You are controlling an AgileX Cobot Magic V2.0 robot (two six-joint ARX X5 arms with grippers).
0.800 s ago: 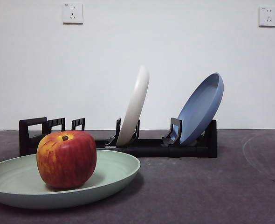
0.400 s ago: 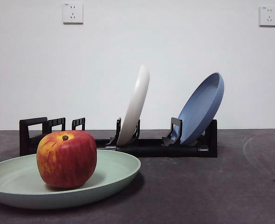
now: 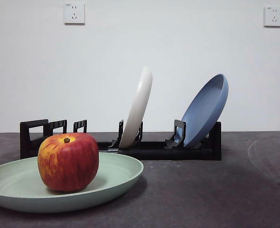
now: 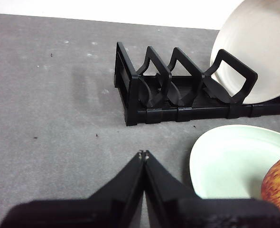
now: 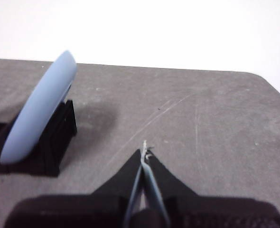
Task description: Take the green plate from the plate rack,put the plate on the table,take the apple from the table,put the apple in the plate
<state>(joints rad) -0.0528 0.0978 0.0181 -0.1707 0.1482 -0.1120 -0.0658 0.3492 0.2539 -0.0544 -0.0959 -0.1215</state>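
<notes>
My left claw (image 4: 143, 154): jaws pressed together, tips meeting, nothing between them; hanging above bare counter (image 4: 50, 109), near the handle end of the rack (image 4: 178, 102) and beside the green plate (image 4: 230, 161).

My right claw (image 5: 144, 149): jaws likewise pressed together, empty; above open counter, apart from the rack's far end and the blue plate (image 5: 38, 114).

Green plate (image 3: 116, 178): lying flat on the counter (image 3: 216, 190), in front of the rack's handle end, out of the rack entirely.

Apple (image 3: 68, 161): red with yellow streaks, stem dimple up, sitting upright inside the green plate, toward its middle. A sliver of it shows at the edge of my left wrist view (image 4: 278, 183).

Rack (image 3: 154, 149): black, long and low, standing on the counter behind the green plate. The slots nearest the handle loop are vacant.

White plate (image 3: 137, 109): on edge in a middle slot, leaning.

Blue plate (image 3: 204, 111): on edge in the end slot, tilted more steeply, hollow side facing the white plate.

Wall (image 3: 178, 57): white, behind the counter, with two sockets (image 3: 74, 13) high up.
</notes>
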